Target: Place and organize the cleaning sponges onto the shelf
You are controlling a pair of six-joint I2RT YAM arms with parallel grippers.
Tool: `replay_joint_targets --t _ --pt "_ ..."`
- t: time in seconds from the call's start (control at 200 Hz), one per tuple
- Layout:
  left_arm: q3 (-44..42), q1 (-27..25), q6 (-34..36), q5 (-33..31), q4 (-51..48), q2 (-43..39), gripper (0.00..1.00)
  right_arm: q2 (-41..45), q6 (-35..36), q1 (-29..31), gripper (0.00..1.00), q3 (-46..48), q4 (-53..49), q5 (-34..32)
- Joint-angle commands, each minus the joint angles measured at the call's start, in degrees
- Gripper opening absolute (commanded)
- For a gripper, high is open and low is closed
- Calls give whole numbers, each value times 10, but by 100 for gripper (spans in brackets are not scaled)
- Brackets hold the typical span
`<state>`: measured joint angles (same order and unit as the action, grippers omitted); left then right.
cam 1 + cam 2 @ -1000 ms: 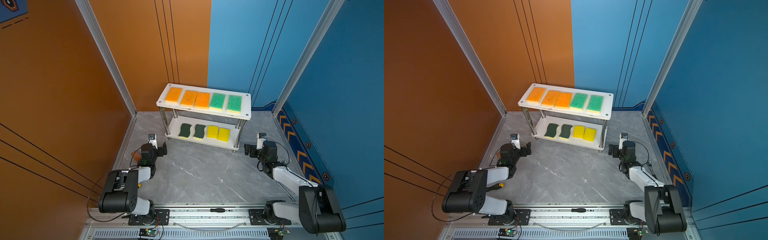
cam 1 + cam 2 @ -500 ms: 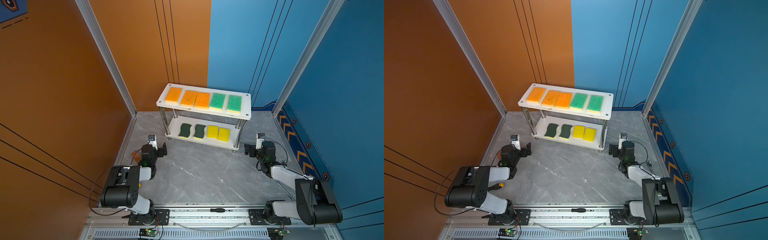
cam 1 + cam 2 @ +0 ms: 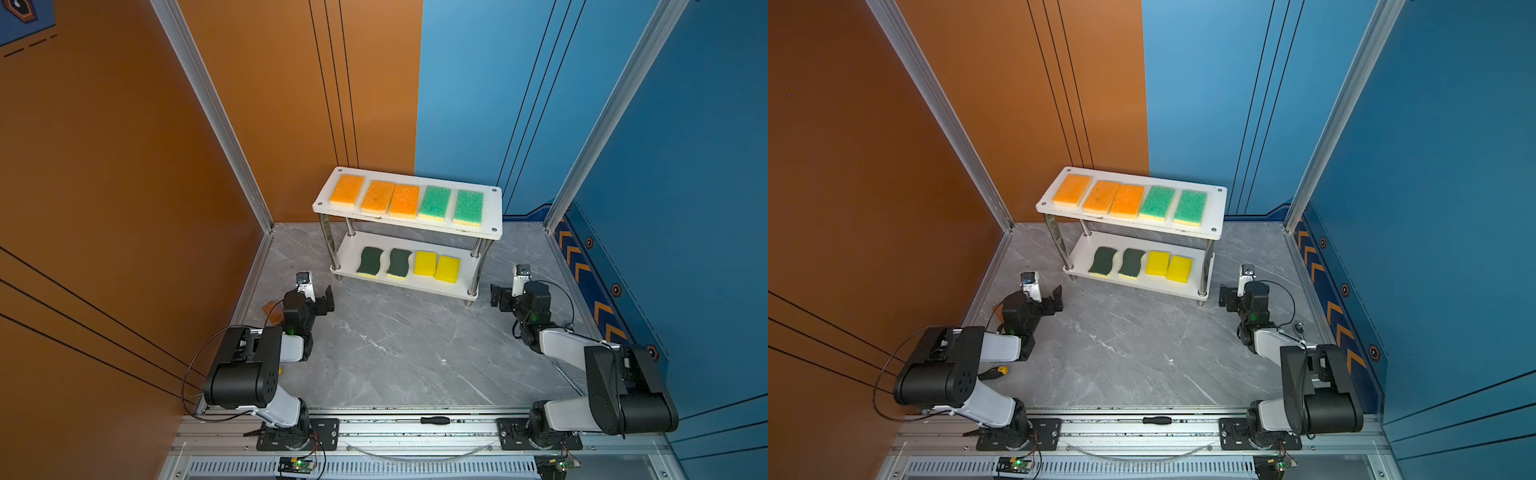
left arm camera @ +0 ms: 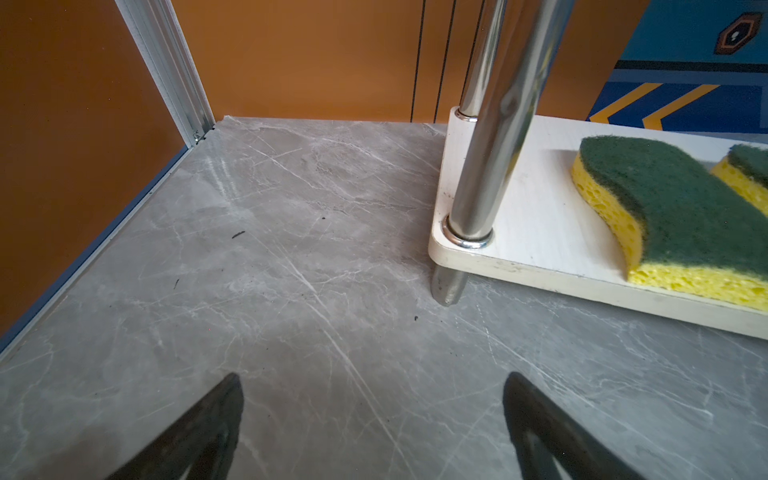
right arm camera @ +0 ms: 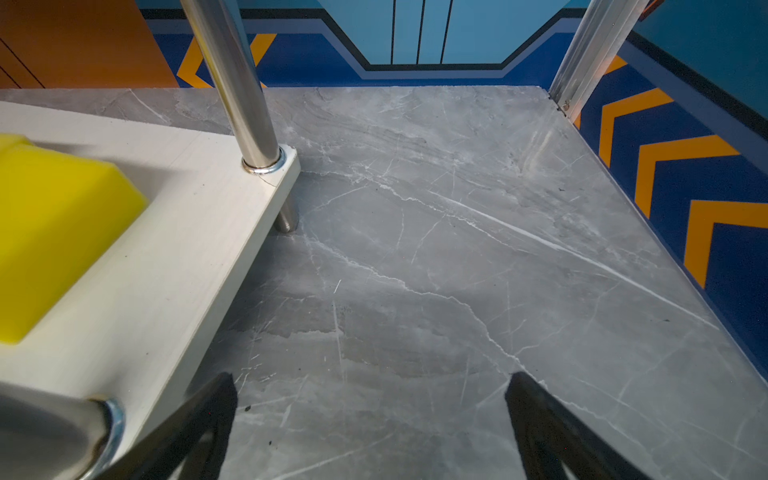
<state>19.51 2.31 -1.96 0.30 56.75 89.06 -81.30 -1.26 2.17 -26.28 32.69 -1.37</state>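
The white two-tier shelf [image 3: 494, 208] [image 3: 1219, 203] stands at the back of the grey floor. Its top board carries three orange cleaning sponges [image 3: 377, 197] and two light-green ones [image 3: 434, 203] in a row. On the lower board lie two dark-green wavy sponges [image 3: 369, 261] [image 4: 673, 208] and two yellow ones [image 3: 436, 266] [image 5: 50, 232]. My left gripper [image 3: 318, 297] [image 4: 371, 376] hovers low by the shelf's front left leg, open and empty. My right gripper [image 3: 505, 297] [image 5: 372, 376] sits by the front right leg, open and empty too.
Orange wall on the left and blue wall on the right close the cell, with aluminium posts [image 3: 216, 112] at the back corners. A black screwdriver [image 3: 434, 420] lies on the front rail. A yellow-handled tool [image 3: 994, 372] lies beside the left arm.
Both arms have folded back slightly, the right elbow shifting left. The grippers stay open near the shelf's legs. No sponge has moved.
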Motion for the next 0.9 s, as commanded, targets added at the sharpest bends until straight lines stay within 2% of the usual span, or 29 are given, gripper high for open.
replay_joint_targets --t 0.0,0.07,0.225,0.396,0.526,0.746,0.891 --pt "-4 2 -4 -4 16 6 98 -21 4 -6 100 -6 44 7" --pt "-4 0 -1 -1 17 6 98 -48 0 -6 100 4 95 11" --pt "-7 -2 2 1 20 6 98 -51 -14 -20 100 8 102 19" --pt "-5 -19 38 34 17 6 98 -53 -23 -27 100 24 133 18" --pt "-7 -21 41 39 18 4 98 -78 -22 -21 100 54 212 5" --pt "-6 -21 47 50 21 6 98 -74 -19 -18 100 52 201 -1" --pt "17 -7 29 48 -24 7 98 -74 -19 -18 100 52 200 -2"
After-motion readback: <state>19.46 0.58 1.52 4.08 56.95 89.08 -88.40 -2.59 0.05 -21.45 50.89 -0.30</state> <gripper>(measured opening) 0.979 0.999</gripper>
